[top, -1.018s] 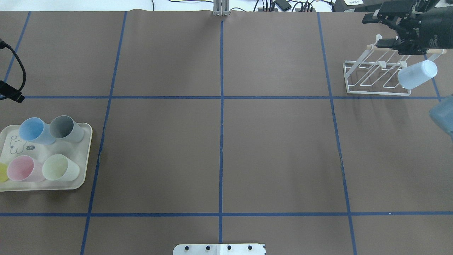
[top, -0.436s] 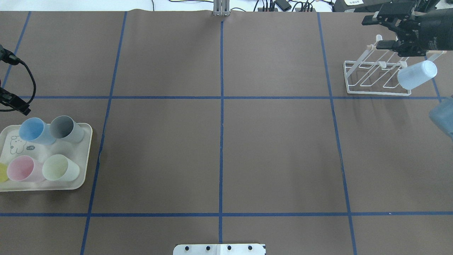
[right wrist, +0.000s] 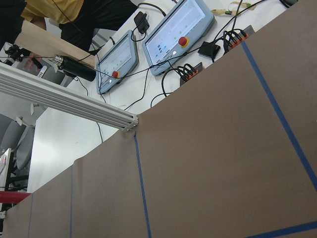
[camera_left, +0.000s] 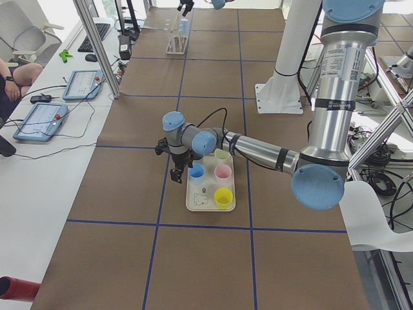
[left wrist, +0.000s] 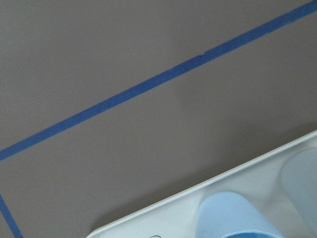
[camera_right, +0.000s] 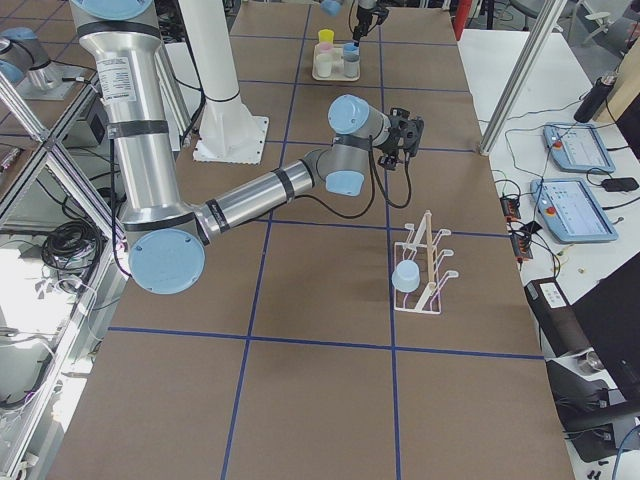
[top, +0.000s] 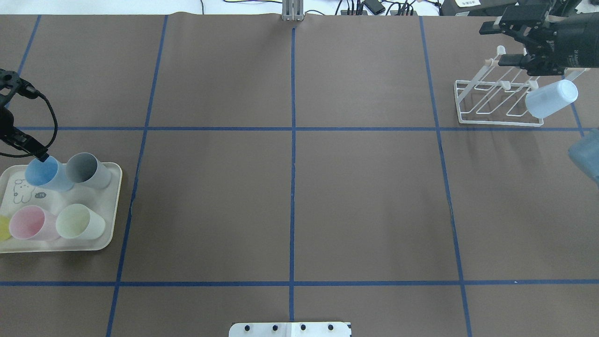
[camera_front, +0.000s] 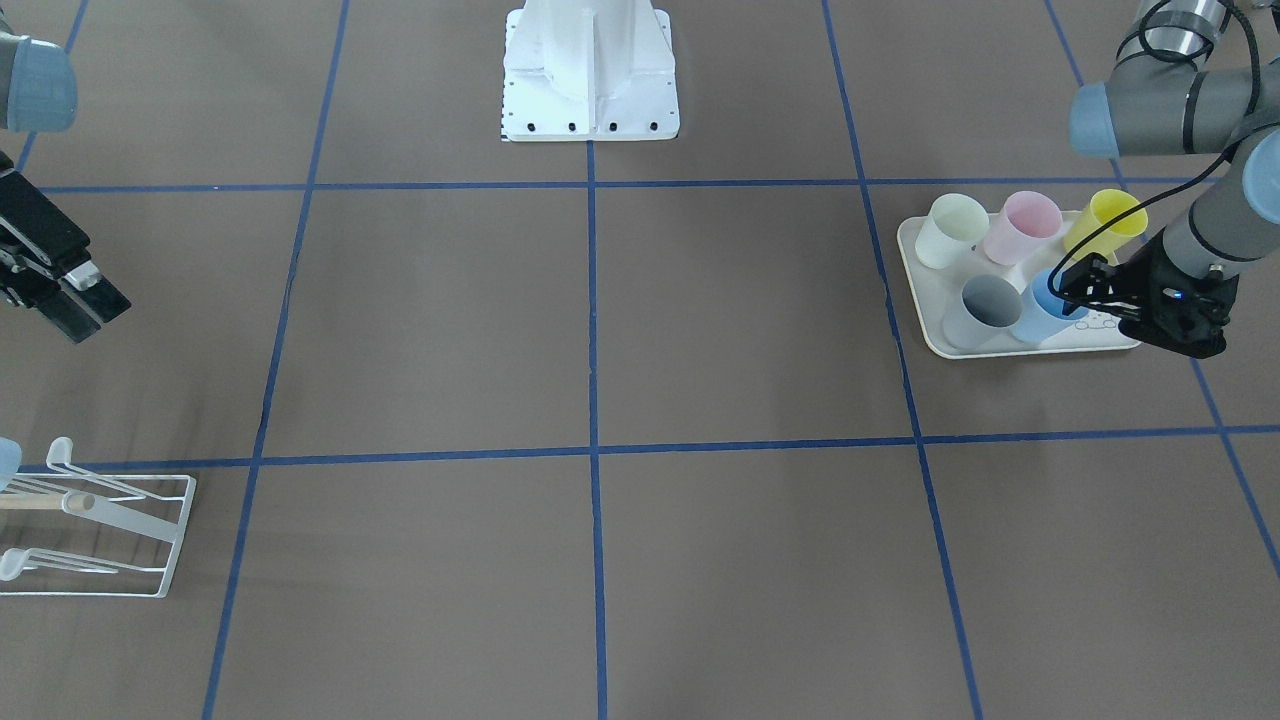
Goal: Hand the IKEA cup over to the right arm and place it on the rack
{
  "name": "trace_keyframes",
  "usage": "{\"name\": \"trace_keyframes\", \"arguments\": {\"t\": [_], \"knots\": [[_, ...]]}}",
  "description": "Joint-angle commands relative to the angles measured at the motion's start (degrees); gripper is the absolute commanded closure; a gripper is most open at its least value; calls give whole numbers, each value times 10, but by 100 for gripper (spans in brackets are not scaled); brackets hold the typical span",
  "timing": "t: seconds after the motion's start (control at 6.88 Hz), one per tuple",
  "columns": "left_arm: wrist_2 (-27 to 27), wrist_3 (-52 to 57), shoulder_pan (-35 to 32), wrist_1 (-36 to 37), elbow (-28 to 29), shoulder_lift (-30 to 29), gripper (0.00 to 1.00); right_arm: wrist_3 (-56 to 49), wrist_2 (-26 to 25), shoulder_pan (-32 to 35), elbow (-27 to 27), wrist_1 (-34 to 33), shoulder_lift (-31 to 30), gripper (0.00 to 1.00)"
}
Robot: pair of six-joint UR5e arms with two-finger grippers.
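Several IKEA cups stand on a cream tray (top: 111,206): blue (top: 44,173), grey (top: 86,171), pink (top: 28,223), pale green (top: 79,222) and yellow (camera_front: 1110,215). My left gripper (camera_front: 1075,288) is open and empty, one finger (top: 40,155) at the blue cup's (camera_front: 1042,305) far rim. The left wrist view shows that cup (left wrist: 233,218) and the tray rim (left wrist: 198,191). A pale blue cup (top: 551,98) hangs tilted on the white wire rack (top: 491,100). My right gripper (top: 497,44) is open and empty, above the rack's far side.
The rack (camera_front: 110,530) sits at the table's far right corner, the tray (camera_front: 930,310) at the left edge. Blue tape lines (top: 293,140) cross the brown mat. Operator tablets (right wrist: 178,32) and cables lie past the far edge.
My left gripper has come down and in toward the blue cup on the tray. My right gripper stays open over the rack, almost still.
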Motion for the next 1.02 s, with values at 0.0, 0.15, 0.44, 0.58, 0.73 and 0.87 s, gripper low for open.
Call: {"name": "trace_keyframes", "arguments": {"t": [0.0, 0.15, 0.44, 0.58, 0.73, 0.87], "knots": [[1, 2, 0, -1, 2, 6, 0, -3, 0, 0, 0, 0, 1, 0], [1, 1, 1, -1, 1, 12, 0, -3, 0, 0, 0, 0, 1, 0], [0, -2, 2, -1, 3, 13, 0, -5, 0, 0, 0, 0, 1, 0], [1, -2, 4, 0, 4, 13, 1, -5, 0, 1, 1, 0, 0, 0], [0, -3, 9, 1, 4, 13, 1, -5, 0, 1, 2, 0, -1, 0], [0, -4, 16, 0, 4, 13, 1, -4, 0, 1, 11, 0, -4, 0]]}}
